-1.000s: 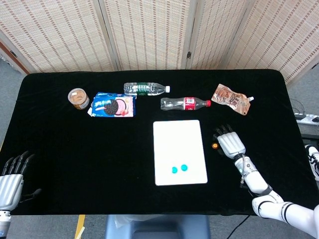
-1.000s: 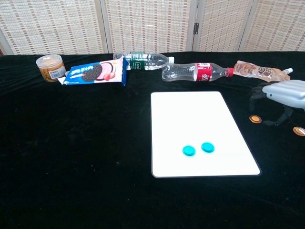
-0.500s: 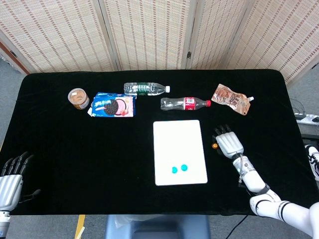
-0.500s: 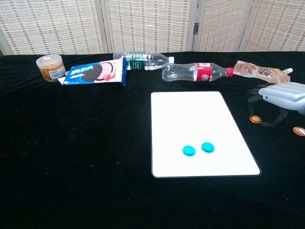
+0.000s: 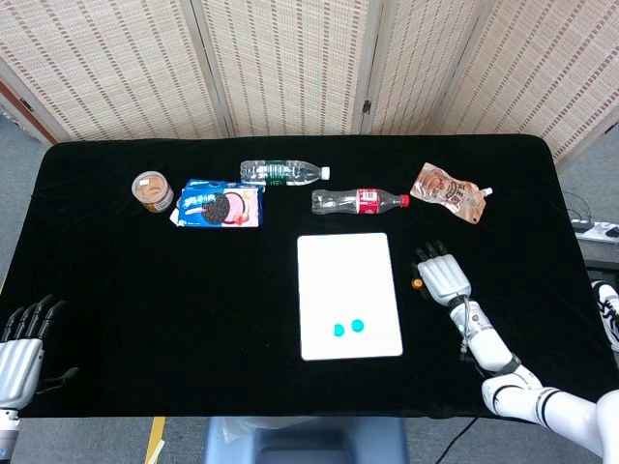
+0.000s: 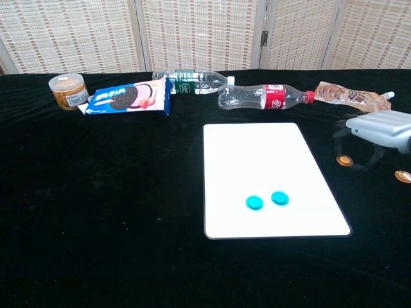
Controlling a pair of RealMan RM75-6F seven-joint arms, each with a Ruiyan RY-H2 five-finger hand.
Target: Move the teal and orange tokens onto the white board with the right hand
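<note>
Black-draped table [image 5: 145, 319], seen from overhead and from chest height, with woven folding screens [image 5: 290, 68] behind.

White board [image 5: 348, 261] lying flat right of centre. Two teal tokens [image 5: 348, 328] side by side on the near half of that board, close together, not clearly touching.

Right hand [image 5: 442, 275] poised palm down just beyond the board's right edge, fingers bent downward toward the cloth, holding nothing visible. From the chest view, hand [image 6: 379, 131] raised slightly above the table with dark fingertips [image 6: 340, 131] down at the cloth on either side of one orange token [image 6: 345, 160]; whether they touch it cannot be told. That orange token on the black cloth, just beside the board's right edge, off the board. Second orange token [image 6: 402, 176] further right at the picture's edge, also on the cloth, partly under the hand; hidden by the hand from overhead.

Left hand [image 5: 21, 338] at the table's near left corner, well apart from everything else, fingers straight and slightly fanned, holding nothing.

Along the far side, from left to right: small round tub [image 5: 152, 190] with a tan lid; blue biscuit packet [image 5: 220, 206] just beside it; clear bottle with a green label [image 5: 280, 173] lying on its side; clear bottle with a red label [image 5: 358, 201] lying on its side, near the board's far edge; brown spouted pouch [image 5: 448, 192] lying flat beyond the right hand.
</note>
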